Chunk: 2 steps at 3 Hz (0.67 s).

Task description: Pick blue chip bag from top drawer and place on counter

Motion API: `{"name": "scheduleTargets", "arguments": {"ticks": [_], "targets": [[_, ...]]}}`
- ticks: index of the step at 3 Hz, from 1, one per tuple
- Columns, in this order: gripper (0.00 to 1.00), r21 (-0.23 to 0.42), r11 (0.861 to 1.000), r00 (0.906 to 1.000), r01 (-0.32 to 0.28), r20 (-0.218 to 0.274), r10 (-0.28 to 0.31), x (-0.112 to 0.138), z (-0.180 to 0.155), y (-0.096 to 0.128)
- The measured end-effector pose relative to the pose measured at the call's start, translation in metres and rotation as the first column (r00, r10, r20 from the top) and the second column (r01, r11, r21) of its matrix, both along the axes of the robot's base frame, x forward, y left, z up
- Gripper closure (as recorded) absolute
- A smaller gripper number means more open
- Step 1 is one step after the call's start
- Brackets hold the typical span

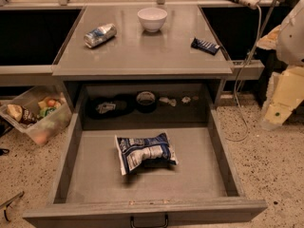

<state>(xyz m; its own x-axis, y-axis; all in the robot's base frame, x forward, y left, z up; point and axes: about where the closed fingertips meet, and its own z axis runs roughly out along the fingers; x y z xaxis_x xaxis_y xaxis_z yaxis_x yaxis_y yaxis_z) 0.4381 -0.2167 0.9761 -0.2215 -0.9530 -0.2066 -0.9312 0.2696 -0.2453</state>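
The blue chip bag (145, 152) lies crumpled on the flat floor of the open top drawer (199, 175), near its middle. The drawer is pulled out fully, with its dark handle (149, 221) at the bottom edge. The gray counter (152, 51) sits above and behind the drawer. My gripper (279, 109) hangs at the far right edge, beside the drawer's right side and well apart from the bag, well above the height of the counter's front edge. It holds nothing that I can see.
On the counter stand a white bowl (152, 18), a silver-blue can (100, 35) lying on its side and a dark-blue bar wrapper (205, 45). A clear bin of snacks (35, 113) sits on the floor at the left. A cable (247, 65) hangs at the right.
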Motion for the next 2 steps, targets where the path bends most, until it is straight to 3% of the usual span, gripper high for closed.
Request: {"name": "scheduleTargets", "arguments": {"ticks": [2], "targets": [[0.00, 0.034, 0.999, 0.9999, -0.007, 0.007, 0.007, 0.003, -0.016, 0.004]]}}
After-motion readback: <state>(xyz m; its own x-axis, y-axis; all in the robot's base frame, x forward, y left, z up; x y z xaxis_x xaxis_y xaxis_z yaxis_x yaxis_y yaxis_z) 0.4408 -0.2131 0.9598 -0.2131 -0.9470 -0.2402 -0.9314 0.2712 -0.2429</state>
